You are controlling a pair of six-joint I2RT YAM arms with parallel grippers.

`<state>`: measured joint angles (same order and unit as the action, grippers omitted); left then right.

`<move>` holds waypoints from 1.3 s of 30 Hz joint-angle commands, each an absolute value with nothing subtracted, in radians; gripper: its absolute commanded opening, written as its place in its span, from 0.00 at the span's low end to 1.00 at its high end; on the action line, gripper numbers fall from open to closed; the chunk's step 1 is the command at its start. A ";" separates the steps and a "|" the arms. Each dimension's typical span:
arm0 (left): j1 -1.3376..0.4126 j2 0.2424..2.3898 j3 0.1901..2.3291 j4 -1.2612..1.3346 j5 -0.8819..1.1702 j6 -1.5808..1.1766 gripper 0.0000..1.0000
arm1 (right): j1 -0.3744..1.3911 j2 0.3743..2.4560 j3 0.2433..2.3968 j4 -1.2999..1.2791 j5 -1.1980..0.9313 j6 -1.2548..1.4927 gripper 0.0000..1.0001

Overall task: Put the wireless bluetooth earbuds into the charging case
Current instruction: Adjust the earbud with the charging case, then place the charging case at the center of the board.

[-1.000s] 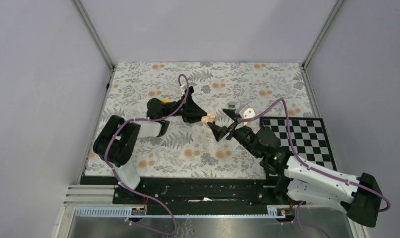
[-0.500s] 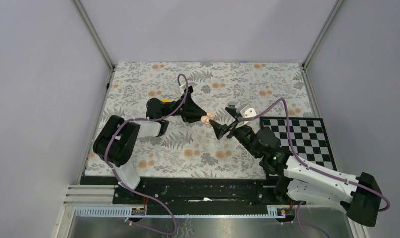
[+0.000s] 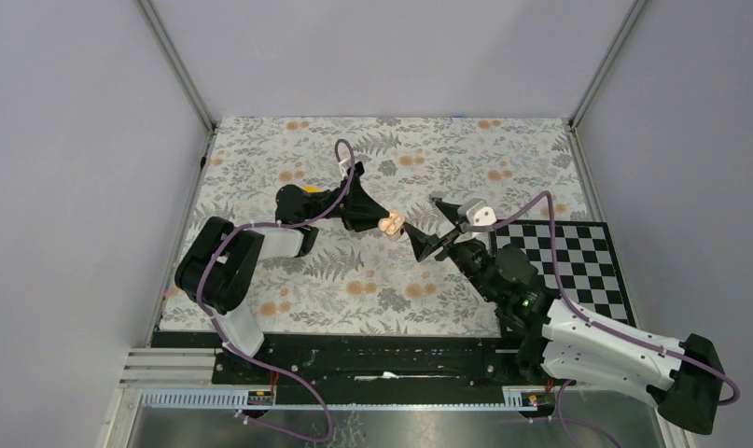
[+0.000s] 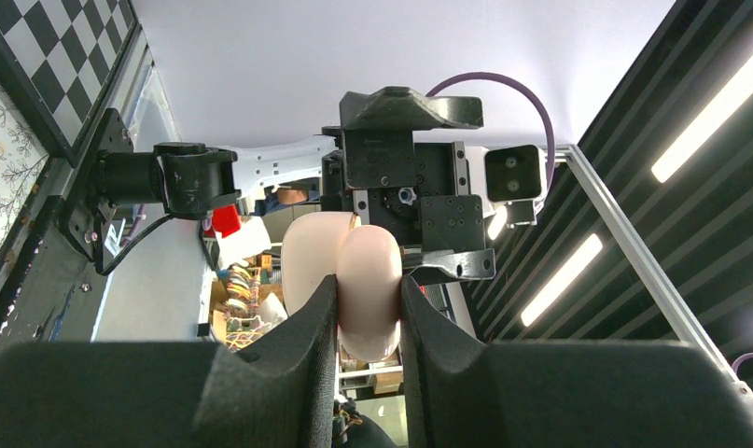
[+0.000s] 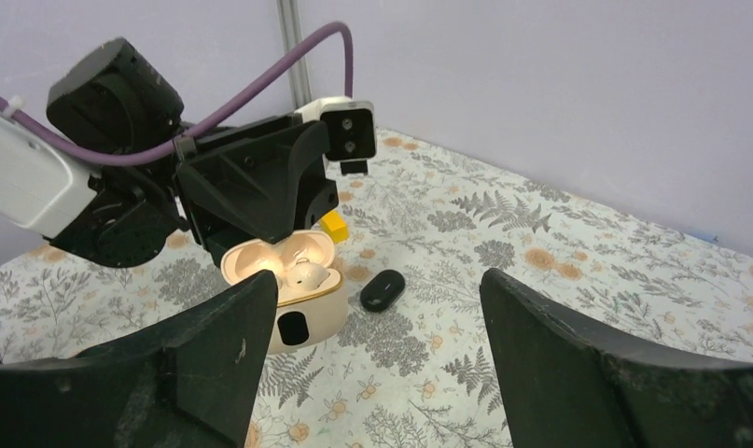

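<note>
Left pincer (image 4: 368, 289) clamps charging case (image 5: 321, 313); earbud (image 5: 307, 275) half-hidden inside.

Open bench (image 5: 587, 271) stretches past the spread right fingers (image 5: 615, 373); the peach case (image 5: 293, 280) in the left fingers (image 4: 298, 364) and a black pebble (image 5: 382, 289) stand ahead.

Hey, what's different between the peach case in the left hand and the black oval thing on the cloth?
The peach case is pinched in the left hand; the black oval piece lies loose on the floral cloth. The peach case stands open with a pale earbud seated inside; the black oval piece shows no opening. The peach case looks bigger than the black oval piece. Both are smooth and rounded.
</note>
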<state>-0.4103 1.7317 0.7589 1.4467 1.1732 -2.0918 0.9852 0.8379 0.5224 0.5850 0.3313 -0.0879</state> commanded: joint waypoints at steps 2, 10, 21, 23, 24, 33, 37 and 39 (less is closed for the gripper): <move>-0.410 1.695 0.771 1.521 1.172 -2.273 0.00 | 0.976 0.762 0.525 0.597 0.404 -0.050 0.92; -0.407 1.699 0.850 1.443 1.266 -2.176 0.00 | 0.712 0.679 0.578 0.184 0.179 0.226 0.98; -0.426 1.786 1.220 -0.114 1.058 -0.777 0.00 | 0.672 0.551 0.540 -0.165 0.313 0.346 0.97; -0.429 1.839 1.229 -0.069 1.038 -0.800 0.00 | 0.673 0.530 0.555 -0.230 0.348 0.344 0.97; -0.430 1.867 1.232 -0.046 1.021 -0.791 0.00 | 0.672 0.527 0.566 -0.266 0.362 0.344 0.97; -0.458 2.104 1.348 0.002 1.081 -0.706 0.00 | 0.673 0.502 0.602 -0.358 0.397 0.318 0.99; -0.474 2.155 1.392 -0.008 1.080 -0.679 0.00 | 0.672 0.519 0.606 -0.356 0.383 0.329 0.99; -0.474 2.175 1.412 -0.057 1.057 -0.644 0.00 | 0.672 0.525 0.602 -0.347 0.377 0.336 0.99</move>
